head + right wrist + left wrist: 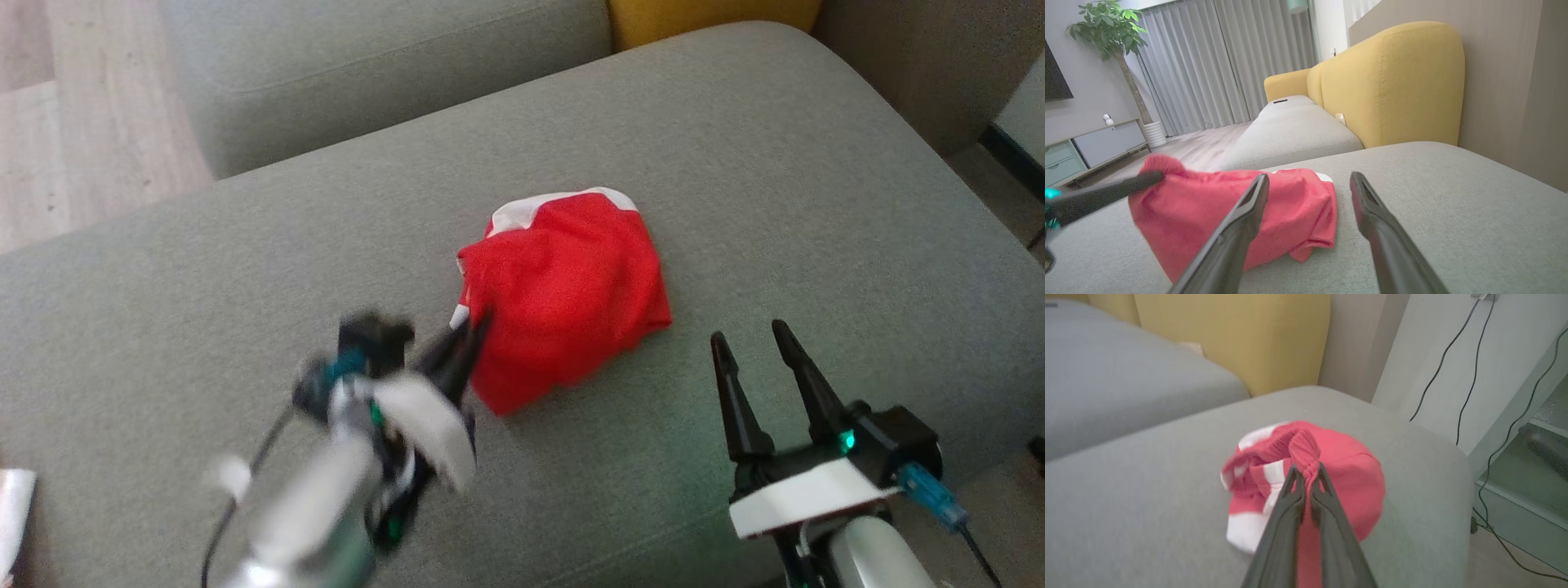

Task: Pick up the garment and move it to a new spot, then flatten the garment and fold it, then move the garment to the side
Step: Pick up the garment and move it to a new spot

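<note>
Left tool is pinched tight on a gathered ridge of the garment, at the heap's left edge; from the left wrist view it looks like a ribbed hem or cuff bunched between the fingers. Right tool is spread wide and empty, hovering just right of the heap and clear of it. The garment sits crumpled in a mound about mid-way across the grey sofa seat; red knit with white bands, most of it resting on the cushion.

Handling call: light, soft, no stiffness; it'll drape and stretch from whichever point I lift, so one pinch gives a dangling bundle, not a sheet. Knit isn't slippery, so a bite on a gathered fold should hold, though a thin single layer could creep out; nothing fragile. The seat is fabric too, so I expect drag if I slide rather than lift.

For flattening I'd put the right tool on an opposite banded edge, well apart from the left hold, not mid-panel. I can't tell waist from sleeve in this heap. The left arm is blurred in the head view, so bite depth is unclear.
</note>
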Tool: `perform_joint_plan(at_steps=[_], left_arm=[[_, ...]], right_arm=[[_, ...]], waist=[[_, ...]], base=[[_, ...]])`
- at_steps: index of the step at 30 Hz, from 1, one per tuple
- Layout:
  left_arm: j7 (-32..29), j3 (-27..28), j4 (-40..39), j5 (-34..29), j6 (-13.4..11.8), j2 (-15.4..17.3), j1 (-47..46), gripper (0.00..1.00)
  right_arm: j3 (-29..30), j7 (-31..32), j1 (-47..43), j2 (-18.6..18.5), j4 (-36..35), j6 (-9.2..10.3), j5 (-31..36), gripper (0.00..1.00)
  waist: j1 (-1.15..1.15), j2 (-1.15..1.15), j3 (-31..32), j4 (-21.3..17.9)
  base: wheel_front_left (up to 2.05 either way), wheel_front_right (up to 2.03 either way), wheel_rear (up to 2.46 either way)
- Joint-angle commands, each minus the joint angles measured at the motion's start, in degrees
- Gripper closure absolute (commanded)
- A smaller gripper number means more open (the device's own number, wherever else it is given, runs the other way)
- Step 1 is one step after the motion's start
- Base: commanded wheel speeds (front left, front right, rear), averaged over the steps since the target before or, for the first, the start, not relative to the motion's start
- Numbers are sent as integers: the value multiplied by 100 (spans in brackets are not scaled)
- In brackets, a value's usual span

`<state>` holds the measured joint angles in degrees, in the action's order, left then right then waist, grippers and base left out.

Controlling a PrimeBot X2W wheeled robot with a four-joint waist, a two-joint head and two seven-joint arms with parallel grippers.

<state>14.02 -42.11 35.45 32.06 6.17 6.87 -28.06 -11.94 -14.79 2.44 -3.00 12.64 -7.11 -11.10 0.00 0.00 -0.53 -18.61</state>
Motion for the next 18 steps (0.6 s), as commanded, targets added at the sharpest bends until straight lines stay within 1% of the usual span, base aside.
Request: perform_joint_plan(at_steps=[1, 2, 3, 5, 10, 12, 13, 15, 18], left_arm=[[85, 228, -186, 72, -41, -7, 50, 100], [90, 253, -244, 86, -48, -55, 269, 68], [92, 302, -350, 69, -62, -93, 469, 0], [94, 524, -724, -102, -206, -144, 821, 0], [96, 1410, -2004, -929, -872, -222, 1721, 0], [96, 1800, -2473, -1200, -1089, -258, 2097, 0], [96, 1962, -2672, -1302, -1142, -277, 2283, 0], [96, 2204, -2977, -1512, -1160, -303, 2593, 0], [97, 2508, -3291, -1770, -1121, -329, 2913, 0]], right_arm=[[-78, -21, 1, 12, -204, -37, -40, 0], [-56, -21, -18, 12, -200, -37, -42, 0], [-39, -21, -34, 12, -193, -37, -43, 0], [-28, -21, -59, 12, -178, -37, -30, 0], [71, -21, -123, 12, -182, -37, 22, 0], [157, -21, -125, 12, -216, -37, 43, 0], [201, -21, -130, 12, -232, -37, 56, 0], [301, -21, -170, 12, -250, -37, 100, 0], [431, -21, -263, 12, -264, -37, 177, 0]], waist=[[0, 0, 36, 80], [0, 0, 51, 133], [0, 0, 68, 186], [0, 0, 111, 303], [0, 0, 264, 654], [0, 0, 316, 803], [0, 0, 345, 876], [0, 0, 406, 1048], [0, 0, 501, 1279]], base=[[0, 0, 0], [0, 0, 0], [0, 0, 0], [0, 0, 0], [0, 0, 0], [0, 0, 0], [0, 0, 0], [0, 0, 0], [0, 0, 0]])
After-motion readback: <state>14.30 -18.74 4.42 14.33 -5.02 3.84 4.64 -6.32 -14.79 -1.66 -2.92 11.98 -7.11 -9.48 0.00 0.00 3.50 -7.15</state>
